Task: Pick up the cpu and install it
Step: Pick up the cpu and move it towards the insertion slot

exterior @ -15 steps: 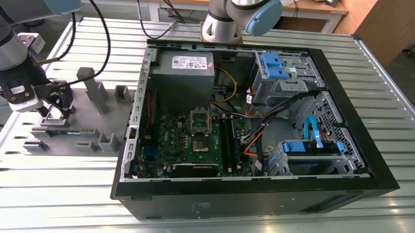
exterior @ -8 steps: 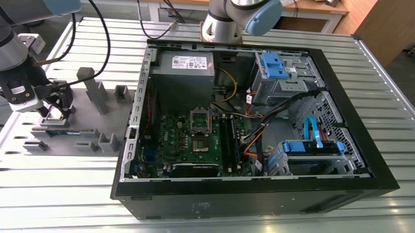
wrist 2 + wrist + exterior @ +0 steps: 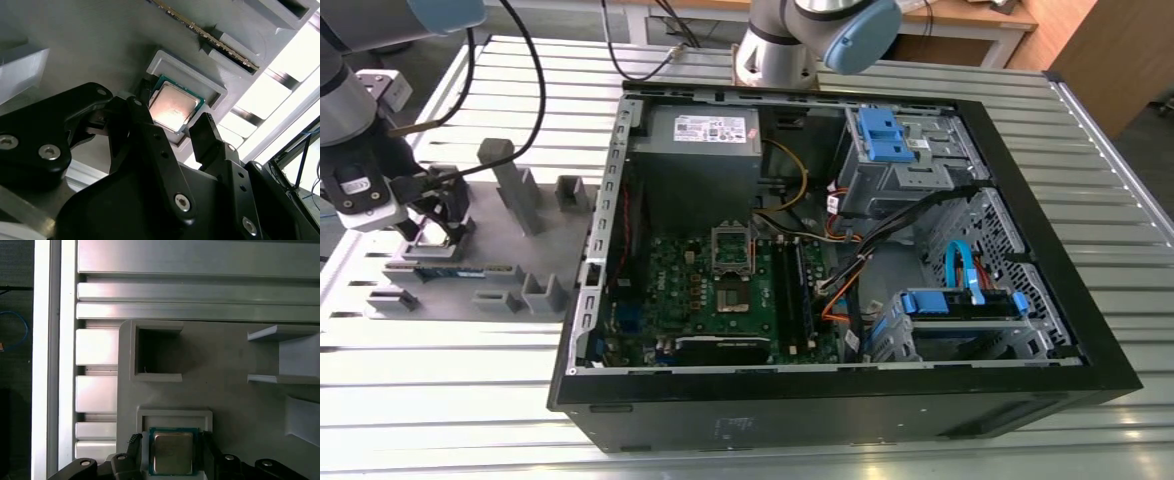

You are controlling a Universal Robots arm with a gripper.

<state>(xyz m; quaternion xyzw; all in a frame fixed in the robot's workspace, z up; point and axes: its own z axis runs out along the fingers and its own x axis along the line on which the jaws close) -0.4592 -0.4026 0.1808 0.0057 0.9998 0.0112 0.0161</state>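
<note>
The cpu (image 3: 172,105), a small square chip with a shiny metal top and green rim, lies flat in a shallow nest of the grey fixture plate (image 3: 534,255) at the exterior view's left. My gripper (image 3: 438,232) is lowered over it. In both wrist views its black fingers (image 3: 142,125) stand one on each side of the cpu (image 3: 172,452), close to its edges with a thin gap showing. The gripper (image 3: 170,117) (image 3: 171,437) is open. The motherboard (image 3: 700,300) with its dark socket (image 3: 731,297) lies inside the open computer case (image 3: 1041,330).
A long green memory stick (image 3: 450,270) (image 3: 210,37) sits in a slot of the fixture beside the nest. Grey upright holders (image 3: 518,190) rise from the plate. Inside the case are cables (image 3: 854,260), a power supply (image 3: 707,135) and blue drive brackets (image 3: 887,135). A second arm's base (image 3: 787,40) stands behind.
</note>
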